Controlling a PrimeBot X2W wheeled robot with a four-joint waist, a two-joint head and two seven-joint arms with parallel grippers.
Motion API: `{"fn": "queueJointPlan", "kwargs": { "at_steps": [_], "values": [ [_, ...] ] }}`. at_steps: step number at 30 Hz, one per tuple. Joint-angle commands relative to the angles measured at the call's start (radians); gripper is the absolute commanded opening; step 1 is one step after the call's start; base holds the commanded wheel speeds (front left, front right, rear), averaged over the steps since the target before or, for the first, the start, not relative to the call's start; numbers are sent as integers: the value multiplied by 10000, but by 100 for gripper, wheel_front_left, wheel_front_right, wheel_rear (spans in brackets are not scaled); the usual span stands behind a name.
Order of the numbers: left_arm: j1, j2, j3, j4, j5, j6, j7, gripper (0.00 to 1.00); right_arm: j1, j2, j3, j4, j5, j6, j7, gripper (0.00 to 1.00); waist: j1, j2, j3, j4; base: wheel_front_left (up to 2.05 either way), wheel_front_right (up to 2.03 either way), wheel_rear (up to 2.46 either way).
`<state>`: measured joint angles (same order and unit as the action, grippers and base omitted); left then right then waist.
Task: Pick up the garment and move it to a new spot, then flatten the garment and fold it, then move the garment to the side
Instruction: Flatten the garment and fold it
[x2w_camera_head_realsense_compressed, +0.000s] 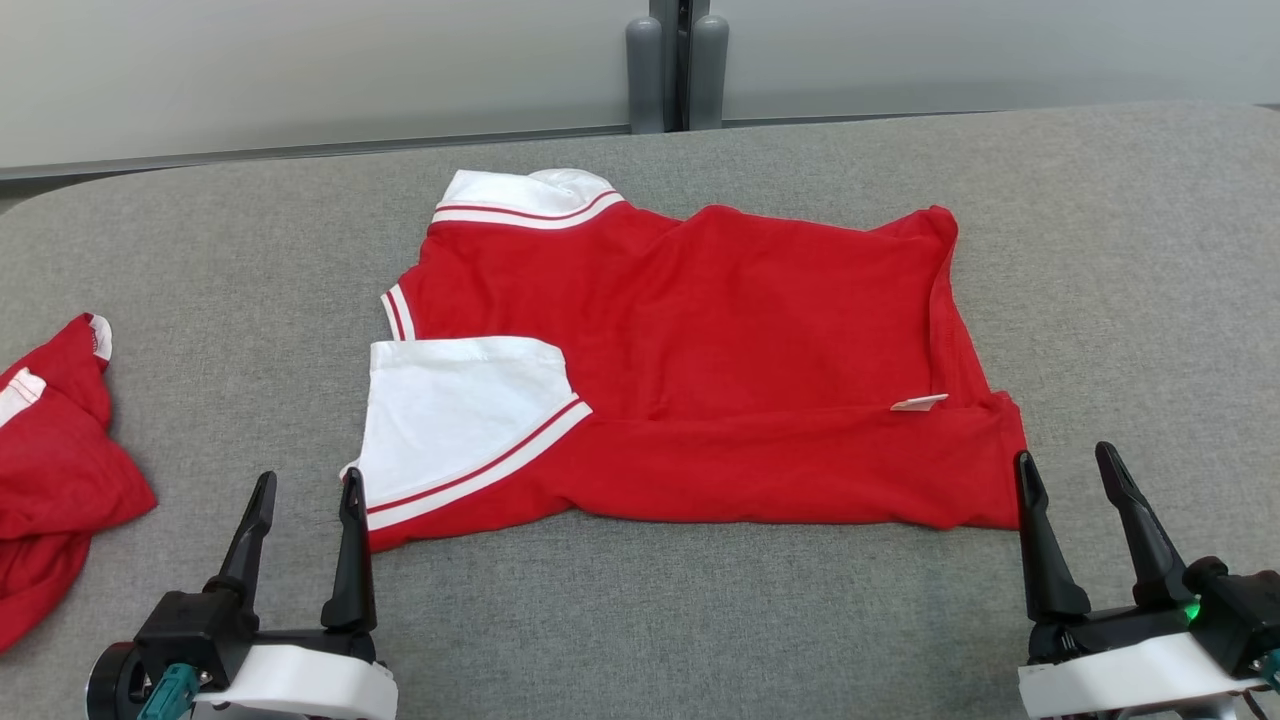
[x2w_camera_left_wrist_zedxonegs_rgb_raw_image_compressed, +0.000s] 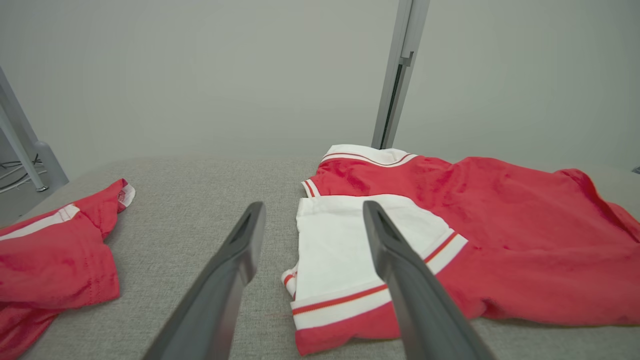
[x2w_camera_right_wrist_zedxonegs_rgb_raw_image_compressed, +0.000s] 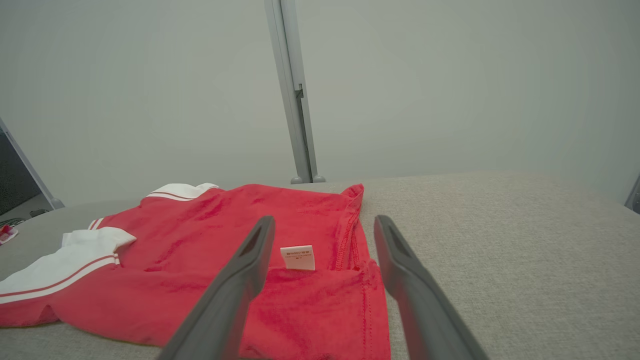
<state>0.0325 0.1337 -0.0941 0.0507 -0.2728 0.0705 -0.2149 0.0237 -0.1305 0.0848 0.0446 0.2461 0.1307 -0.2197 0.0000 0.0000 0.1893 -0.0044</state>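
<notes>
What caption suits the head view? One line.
Open left tool and right tool before partly folded red shirt on table.

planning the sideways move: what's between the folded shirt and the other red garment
Just bare grey table cover between the folded shirt and the other red garment, seen in head and left wrist views.

This looks like a plain lab or test room. A grey cloth-covered table (x2w_camera_head_realsense_compressed: 700, 620) stands before bare pale wall panels (x2w_camera_left_wrist_zedxonegs_rgb_raw_image_compressed: 200, 75), with a grey metal post (x2w_camera_left_wrist_zedxonegs_rgb_raw_image_compressed: 395, 85) between them.
</notes>
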Motion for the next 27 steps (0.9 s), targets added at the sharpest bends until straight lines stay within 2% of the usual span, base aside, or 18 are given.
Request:
{"fn": "queueJointPlan", "kwargs": {
  "at_steps": [1,9,14,18,27],
  "values": [
    [-88,53,12,28,-41,37,-11,100,35,-65,14,-33,4,0,17,100,0,0,6,8,0,0,0],
    [-194,102,-43,72,-85,74,52,100,6,-93,55,51,109,0,58,100,0,0,34,39,0,0,0],
    [-499,110,-201,462,-349,-203,536,100,-188,-108,-38,331,193,0,129,100,0,0,224,56,0,0,0],
    [-940,41,-298,1438,-773,-512,1131,100,-588,-207,-81,1271,337,0,195,100,0,0,486,-2,0,0,0],
    [-1578,-169,-370,3311,-1516,-838,2097,100,-1474,-221,289,4098,969,0,0,100,0,0,869,61,0,0,0]
  ]
}}
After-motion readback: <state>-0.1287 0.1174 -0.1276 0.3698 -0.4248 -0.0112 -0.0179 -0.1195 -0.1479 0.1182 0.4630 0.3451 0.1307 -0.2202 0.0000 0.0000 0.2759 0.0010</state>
